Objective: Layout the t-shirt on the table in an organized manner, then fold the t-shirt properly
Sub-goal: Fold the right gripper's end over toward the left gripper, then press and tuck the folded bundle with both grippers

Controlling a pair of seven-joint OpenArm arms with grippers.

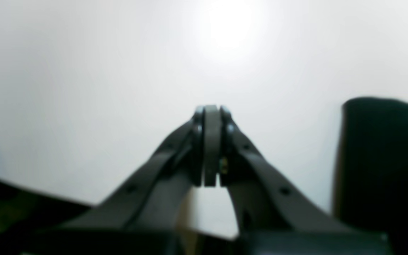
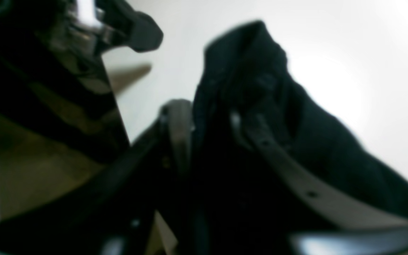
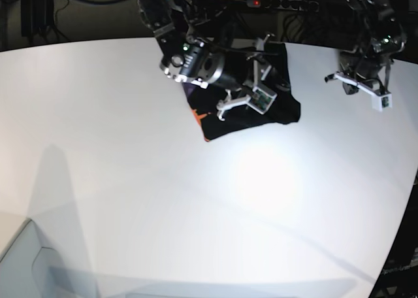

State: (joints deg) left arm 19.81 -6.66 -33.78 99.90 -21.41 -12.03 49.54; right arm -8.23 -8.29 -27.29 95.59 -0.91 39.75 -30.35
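**Right gripper on the shirt, grip state unclear**

Right gripper (image 2: 207,117) is being seen with black cloth of the t-shirt (image 3: 245,108) bunched between its jaws in the right wrist view; the jaws are standing apart, but whether the cloth is being clamped or merely draped there cannot be told through the blur. Left gripper (image 1: 211,113) is being held fully closed on nothing, hanging off to one side of the shirt, well apart from it, above the bare table (image 3: 196,200).

Shirt position: it is lying at the far edge of the table, bundled into a compact dark shape under the right arm, with a bit of orange print showing at its near corner.

Step judged: folding is being finished or a fold is being set down; the shirt is looking compact, not spread.

Next move, judged: the cloth needs to be freed cleanly from the right jaws without the layers being dragged, then the arm lifted clear.

Hidden or unclear:
- Much of the shirt is being covered by the right arm in the base view.
- Fold edges and the neck label are not being made out.
- Both wrist views are blurred.
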